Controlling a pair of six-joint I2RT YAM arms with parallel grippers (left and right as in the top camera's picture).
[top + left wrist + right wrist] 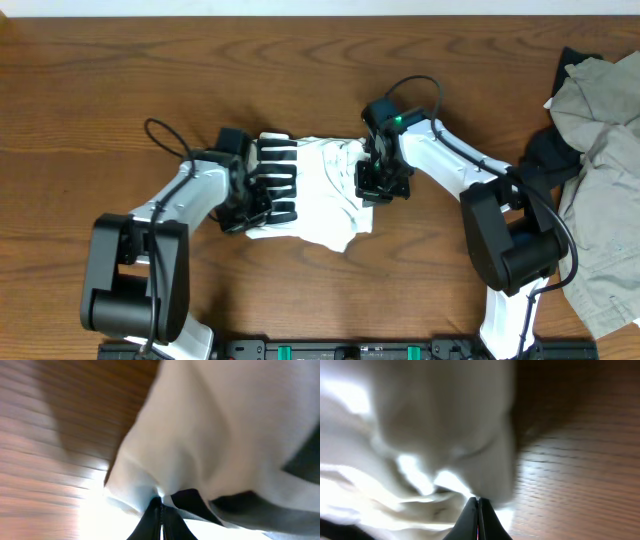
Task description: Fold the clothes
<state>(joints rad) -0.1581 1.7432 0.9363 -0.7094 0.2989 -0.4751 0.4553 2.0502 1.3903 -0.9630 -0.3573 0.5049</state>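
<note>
— Where's the T-shirt [325, 200]?
— Bunched mid-way on the table [150, 70], its black lettering [277, 182] too crumpled to read.
— Who holds it?
— The left gripper [161, 506] and right gripper [478, 506] flank it, each closed tight, pinching white fabric.

No wording can be read in any view. Heavy black block marks [276, 180] are seen on the left part of the white T-shirt [325, 205], bunched near the middle of the worktop [150, 70], but they are crumpled and cannot be made out as letters.
</note>
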